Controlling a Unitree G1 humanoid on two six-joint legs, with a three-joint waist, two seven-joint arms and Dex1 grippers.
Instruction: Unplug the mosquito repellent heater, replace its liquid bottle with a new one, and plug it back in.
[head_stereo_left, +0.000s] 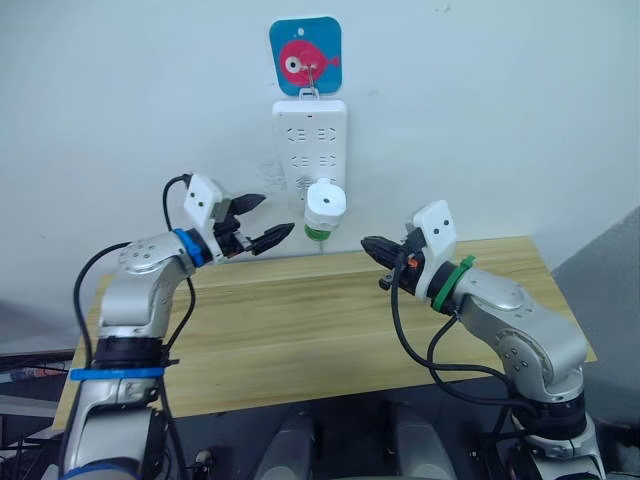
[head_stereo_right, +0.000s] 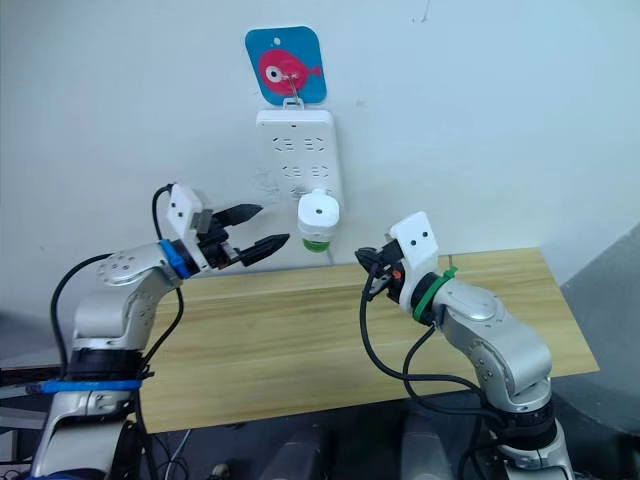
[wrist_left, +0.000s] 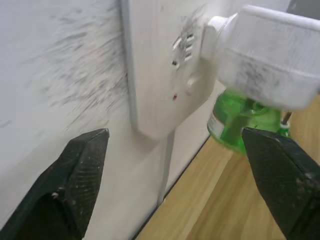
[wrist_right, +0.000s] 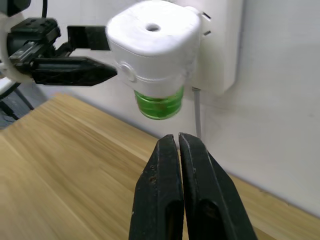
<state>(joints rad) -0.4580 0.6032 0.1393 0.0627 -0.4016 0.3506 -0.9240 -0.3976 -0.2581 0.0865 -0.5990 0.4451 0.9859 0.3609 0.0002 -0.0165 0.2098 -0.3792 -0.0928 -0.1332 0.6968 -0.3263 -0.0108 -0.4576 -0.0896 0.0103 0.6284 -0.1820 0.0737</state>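
one heater (head_stereo_left: 325, 203) is present, plugged into the lower part of one white power strip (head_stereo_left: 309, 150) hanging on the wall above the back edge of one wooden table (head_stereo_left: 330, 330). one green bottle (wrist_right: 160, 105) sits under the heater's white body. one blue fish hook plate (head_stereo_left: 306, 56) holds the strip. left gripper (head_stereo_left: 262, 222) hangs just beside the heater, fingers spread apart, holding nothing. right gripper (head_stereo_left: 372, 246) is near the heater on the other side and lower, fingers pressed together, empty. nothing lies between either gripper and the heater.
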